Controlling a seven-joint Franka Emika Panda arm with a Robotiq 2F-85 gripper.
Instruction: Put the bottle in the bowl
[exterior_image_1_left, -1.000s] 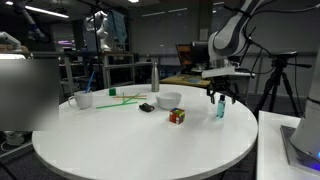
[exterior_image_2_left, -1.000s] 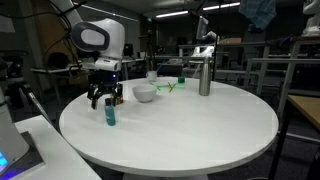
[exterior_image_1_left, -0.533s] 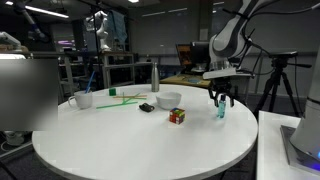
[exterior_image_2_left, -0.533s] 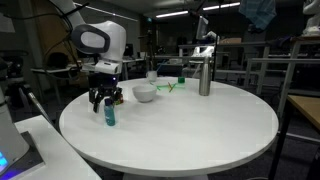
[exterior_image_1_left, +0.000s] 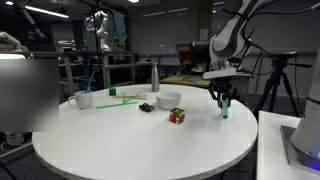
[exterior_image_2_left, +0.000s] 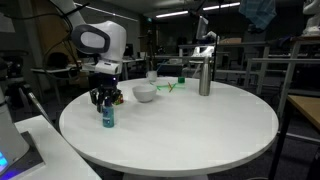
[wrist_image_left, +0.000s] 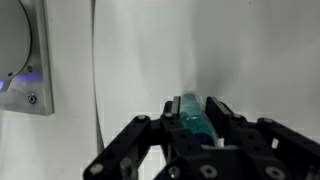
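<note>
The gripper stands right of centre in an exterior view, lowered over the bottle near the right edge of the round white table. The bottle is upright on the table, its lower teal part showing below the black fingers. In the wrist view the jaws are closed on the bottle: one dark finger lies against each of its sides, with no gap visible, at the lower middle of the frame. The bare table fills most of the rest of that view.

The bowl sits to the left of the bottle, well apart from it, near the middle of the frame. A small multicoloured cube lies between the two, closer to the bowl and nearer the camera. A small dark object sits just left of the bowl. Farther left stands a white cup, and behind the bowl a tall grey metal bottle.

In an exterior view from another side, the gripper and the bottle are at the left, the bowl behind and to the right of them, and the grey metal bottle farther right.
</note>
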